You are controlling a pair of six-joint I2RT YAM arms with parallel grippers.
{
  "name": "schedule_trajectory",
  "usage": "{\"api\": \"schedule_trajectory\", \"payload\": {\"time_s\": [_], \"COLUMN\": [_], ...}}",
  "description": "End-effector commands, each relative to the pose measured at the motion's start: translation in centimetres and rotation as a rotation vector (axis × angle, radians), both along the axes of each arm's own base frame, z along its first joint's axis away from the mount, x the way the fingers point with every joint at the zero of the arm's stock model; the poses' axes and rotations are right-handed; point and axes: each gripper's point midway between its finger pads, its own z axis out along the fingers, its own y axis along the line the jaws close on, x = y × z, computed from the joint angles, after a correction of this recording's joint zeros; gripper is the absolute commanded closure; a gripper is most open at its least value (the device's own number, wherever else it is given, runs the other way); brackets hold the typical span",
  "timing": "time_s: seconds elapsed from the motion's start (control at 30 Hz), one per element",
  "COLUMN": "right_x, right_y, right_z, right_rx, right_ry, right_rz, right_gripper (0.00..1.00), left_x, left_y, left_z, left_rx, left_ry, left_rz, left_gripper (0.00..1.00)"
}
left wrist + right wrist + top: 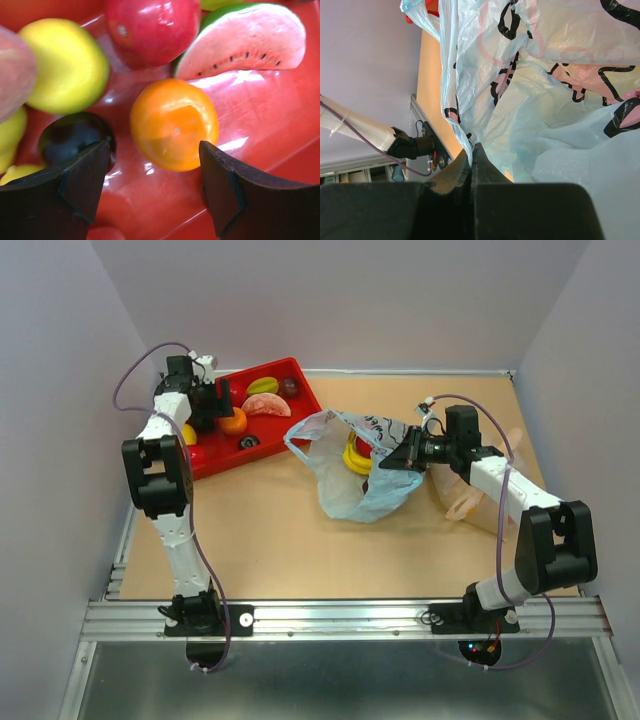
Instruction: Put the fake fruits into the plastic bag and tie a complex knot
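Over on the left, the left gripper (152, 160) hangs low in the red tray (290, 375), claws spread wide. The orange (174, 122) sits beyond the tips of the two dark fingers (85, 170), nearer the right one, and neither one touches it. It is a glossy little thing, bright highlight on its skin. Crowded round it in the tray are a pink melon slice (245, 40) with a green rind and painted seeds, a shiny red fruit (152, 27), a yellow one (65, 65) and a dark plum (70, 137) right beside the left finger. From above, a yellow-green starfruit (262, 386) lies at the tray's far side.

Now the middle of the table (260, 540): the plastic bag (345, 490) lies slumped there, thin, crinkly, pale blue with a dark looping print. Its mouth gapes toward the tray, and the yellow banana bunch (356, 456) is already inside (something red beside it, hard to make out). The right gripper (471, 160) is clamped tight on the bag's film, the edge pinched between its closed jaws, holding that side up. A pale orange bag (465, 502) lies under the right arm.
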Motion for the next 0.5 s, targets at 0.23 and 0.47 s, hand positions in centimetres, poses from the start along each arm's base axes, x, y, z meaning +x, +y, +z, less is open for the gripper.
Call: {"api": "schedule_trajectory", "payload": {"time_s": [0.23, 0.47], "right_x": [0.5, 0.6], "right_y": [0.1, 0.1], "right_z": [1.0, 1.1], "right_rx": [0.008, 0.012], "right_ry": [-0.051, -0.048], "right_rz": [0.005, 0.008], "right_gripper": [0.99, 1.00], "left_x": [2.4, 2.5], "left_y": [-1.5, -2.2], "left_z": [-1.9, -2.2], "left_rx": [-0.117, -0.164], "left_ry": [0.004, 0.007], "left_rz": [-0.002, -0.013], "left_gripper": [0.19, 0.30]}}
